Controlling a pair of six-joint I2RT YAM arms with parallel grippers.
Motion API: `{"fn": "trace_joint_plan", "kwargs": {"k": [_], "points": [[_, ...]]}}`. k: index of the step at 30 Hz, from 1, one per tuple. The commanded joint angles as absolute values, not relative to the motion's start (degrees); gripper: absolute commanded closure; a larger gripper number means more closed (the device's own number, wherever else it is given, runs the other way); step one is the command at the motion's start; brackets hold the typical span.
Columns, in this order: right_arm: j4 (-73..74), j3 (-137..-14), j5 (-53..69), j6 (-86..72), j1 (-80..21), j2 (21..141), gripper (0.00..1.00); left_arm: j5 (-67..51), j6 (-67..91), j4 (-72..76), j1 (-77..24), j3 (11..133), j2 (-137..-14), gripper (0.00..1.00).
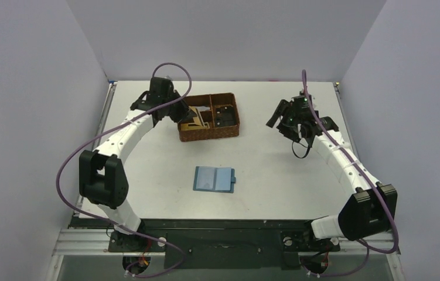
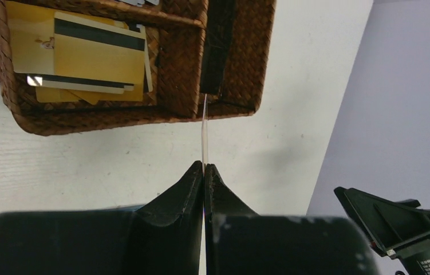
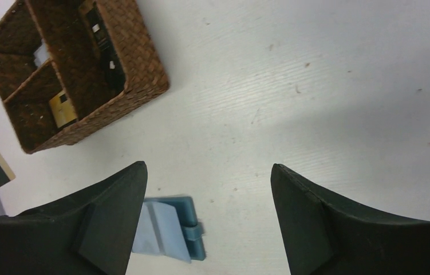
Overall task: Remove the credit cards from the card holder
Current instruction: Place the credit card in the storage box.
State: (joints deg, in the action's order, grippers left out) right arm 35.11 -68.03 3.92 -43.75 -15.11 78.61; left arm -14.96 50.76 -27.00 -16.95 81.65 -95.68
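Clamping one credit card [image 2: 204,132] edge-on, the left pincer [image 2: 204,167] aims its long axis at the nearest rim of the basket [image 2: 144,114], with gold cards [image 2: 86,57] in the compartment beside it; the right pincer [image 3: 208,168] gapes idle.

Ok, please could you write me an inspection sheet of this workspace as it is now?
Surface: white table, faint marks.
Job's things: card holder open flat, mid-table; gold credit cards piled in a basket compartment.
Clutter: dark item in another compartment, unclear what.
Grippers: left gripper shut on one card, edge-on, by the basket; right gripper open, empty.
Cables: purple cables loop beside both arms.
Surroundings: plain pale walls.
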Motion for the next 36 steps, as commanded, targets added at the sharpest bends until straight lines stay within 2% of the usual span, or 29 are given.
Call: {"fn": "trace_joint_plan", "kwargs": {"k": [1,10,18,32,36], "points": [[39.7,-70.8,1.2,-38.6,-11.9,80.4,0.25,-12.9,49.2,-31.7,-16.4,87.3,-99.8,1.00],[43.0,-74.9,-6.6,-33.8,-9.6,82.0,0.25,-11.6,52.4,-33.9,-15.6,90.7,-106.4,1.00],[43.6,-79.5,-6.8,-32.6,-7.8,86.9,0.25,-13.4,58.0,-35.5,-13.5,94.7,-111.5,1.00],[55.7,-101.0,-3.8,-32.2,-6.9,101.7,0.26,-18.4,61.0,-43.3,-11.5,106.2,-119.3,1.00],[57.9,-103.7,-3.3,-32.0,-6.9,104.2,0.26,-19.6,61.0,-45.2,-11.4,108.2,-120.8,1.00]]}}
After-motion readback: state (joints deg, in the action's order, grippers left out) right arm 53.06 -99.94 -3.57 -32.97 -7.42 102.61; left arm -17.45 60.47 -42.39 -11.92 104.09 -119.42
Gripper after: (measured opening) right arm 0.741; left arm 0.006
